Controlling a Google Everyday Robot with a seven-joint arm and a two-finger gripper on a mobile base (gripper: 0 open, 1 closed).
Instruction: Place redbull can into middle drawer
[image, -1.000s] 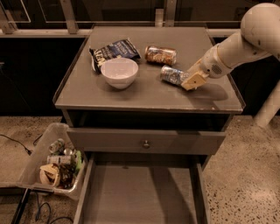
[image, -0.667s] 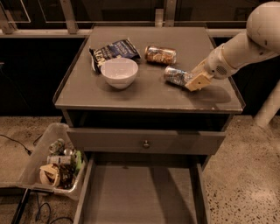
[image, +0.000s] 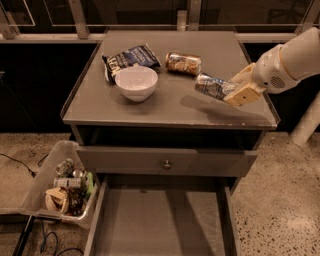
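Observation:
The redbull can (image: 212, 85), slim, silver and blue, is held on its side a little above the cabinet top (image: 165, 107), with its shadow on the surface below it. My gripper (image: 234, 88) comes in from the right and is shut on the can's right end. The middle drawer (image: 160, 220) is pulled open at the bottom of the view, with a bare grey floor and low side walls. It lies below and in front of the can. Above it is the drawer front with a small round knob (image: 166, 163).
A white bowl (image: 136, 82), a dark snack bag (image: 127, 59) and a gold-brown can (image: 183, 63) lie on the cabinet top. A clear bin of trash (image: 60, 187) stands on the floor to the left of the drawers. A white arm segment (image: 295, 57) is at the right.
The can was lying on the cabinet top with my gripper around it. Now it is lifted off the surface and has moved slightly to the right with the gripper.

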